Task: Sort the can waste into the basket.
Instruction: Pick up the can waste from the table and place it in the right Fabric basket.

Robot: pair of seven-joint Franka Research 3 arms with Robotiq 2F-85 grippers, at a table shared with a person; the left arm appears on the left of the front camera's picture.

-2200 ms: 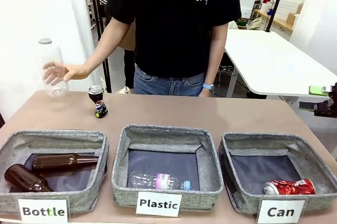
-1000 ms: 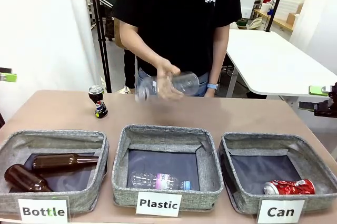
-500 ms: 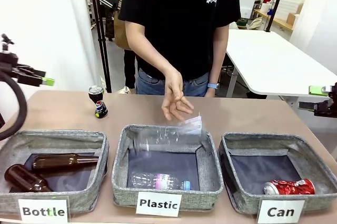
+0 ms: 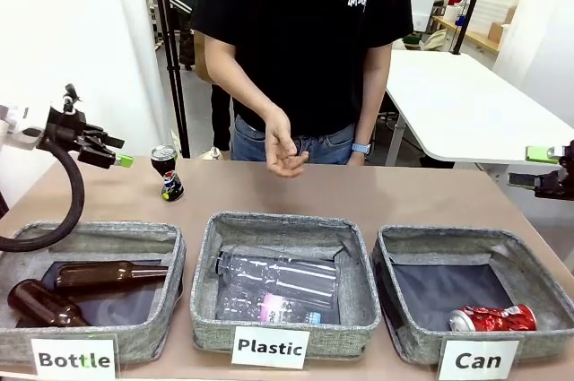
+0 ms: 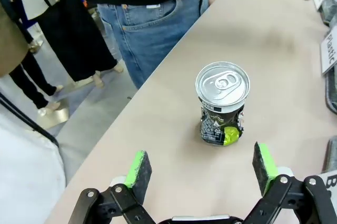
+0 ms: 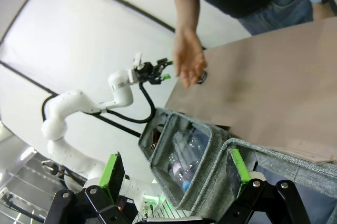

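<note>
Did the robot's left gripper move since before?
Yes. The left gripper came in from the picture's left edge, toward the dark can standing behind the Bottle basket.

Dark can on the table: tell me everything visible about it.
The dark can is a small metal drink can: silver lid with pull tab, black printed body with coloured marks, lower wall crumpled. It stands upright on the tan table, beyond the Bottle basket, outside every basket. Nothing touches it; the open left pincer is short of it.
</note>
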